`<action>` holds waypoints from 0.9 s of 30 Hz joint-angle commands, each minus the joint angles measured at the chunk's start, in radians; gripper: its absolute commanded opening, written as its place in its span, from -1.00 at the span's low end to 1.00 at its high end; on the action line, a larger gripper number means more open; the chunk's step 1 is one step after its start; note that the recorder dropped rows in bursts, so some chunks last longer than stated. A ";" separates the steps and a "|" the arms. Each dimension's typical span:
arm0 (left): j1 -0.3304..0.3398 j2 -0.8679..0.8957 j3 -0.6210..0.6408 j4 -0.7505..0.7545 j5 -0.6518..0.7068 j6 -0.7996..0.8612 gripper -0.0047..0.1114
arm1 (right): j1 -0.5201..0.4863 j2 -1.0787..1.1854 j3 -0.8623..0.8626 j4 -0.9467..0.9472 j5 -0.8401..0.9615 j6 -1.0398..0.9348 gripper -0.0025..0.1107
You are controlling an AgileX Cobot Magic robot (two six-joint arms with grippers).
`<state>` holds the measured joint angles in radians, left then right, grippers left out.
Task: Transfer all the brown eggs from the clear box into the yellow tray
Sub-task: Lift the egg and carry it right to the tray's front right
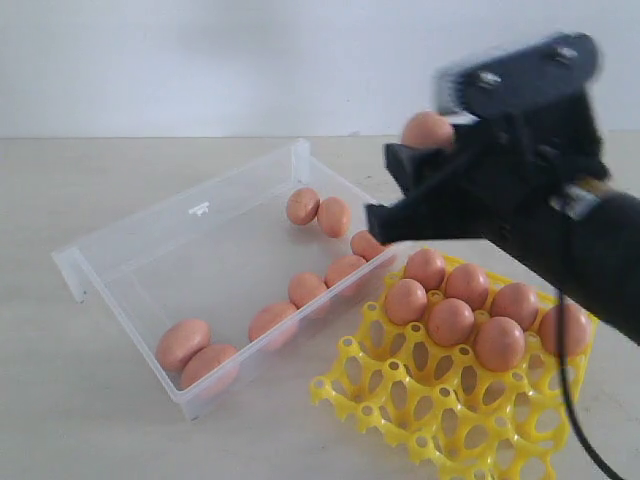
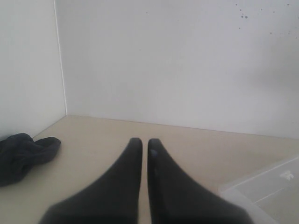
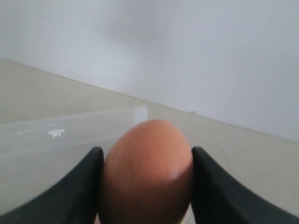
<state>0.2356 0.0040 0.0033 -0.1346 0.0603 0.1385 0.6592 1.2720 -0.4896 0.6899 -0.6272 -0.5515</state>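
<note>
Right wrist view: my right gripper (image 3: 145,151) pinches one brown egg (image 3: 145,182) between its two dark fingers (image 3: 79,191), the jaws spread just as wide as the shell and pressed against its sides. Behind the egg the clear box (image 3: 138,114) lies on the pale table (image 3: 243,154), with a white wall (image 3: 187,56) beyond.

In the exterior view I hold that egg well above the table, clear of both containers; my arm is blurred. The clear box sits aslant, its back corner close to the table's back edge. Eight brown eggs (image 1: 307,290) rest on its floor: two touching each other by the back corner, four strung along the long wall that faces the tray, and two touching in the front corner. The yellow tray (image 1: 349,350) stands just beside that long wall, toward the table's front. Seven eggs sit in its cups, one to a cup, all gathered at the tray's back end.

In the left wrist view my left gripper (image 2: 144,141) points across the table with its fingers drawn almost together, only a slit between them and nothing in it. A dark cloth (image 2: 23,156) lies crumpled by the wall.
</note>
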 commanded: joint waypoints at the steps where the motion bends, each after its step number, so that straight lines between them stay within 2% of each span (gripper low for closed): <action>1: -0.001 -0.004 -0.003 0.000 -0.008 0.002 -0.85 | -0.001 -0.151 0.256 -0.076 -0.151 0.261 -0.96; 6: -0.001 -0.004 -0.003 0.000 -0.008 0.002 -0.85 | -0.001 -0.228 0.421 -0.067 -0.151 0.319 -0.96; 11: -0.001 -0.004 -0.003 0.000 -0.008 0.002 -0.85 | -0.001 -0.233 0.490 -0.065 -0.139 0.338 -0.96; 16: -0.001 -0.004 -0.003 0.000 -0.008 0.002 -0.85 | -0.001 -0.233 0.490 0.017 -0.131 0.311 -0.96; 21: -0.001 -0.004 -0.003 0.000 -0.010 0.002 -0.85 | -0.001 -0.218 0.490 0.089 -0.088 0.164 -0.96; 27: -0.001 -0.004 -0.003 0.000 -0.010 0.002 -0.85 | -0.001 -0.159 0.490 0.105 -0.105 0.157 -0.96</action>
<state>0.2356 0.0040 0.0033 -0.1346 0.0603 0.1385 0.6592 1.0889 -0.0053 0.7856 -0.7014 -0.3826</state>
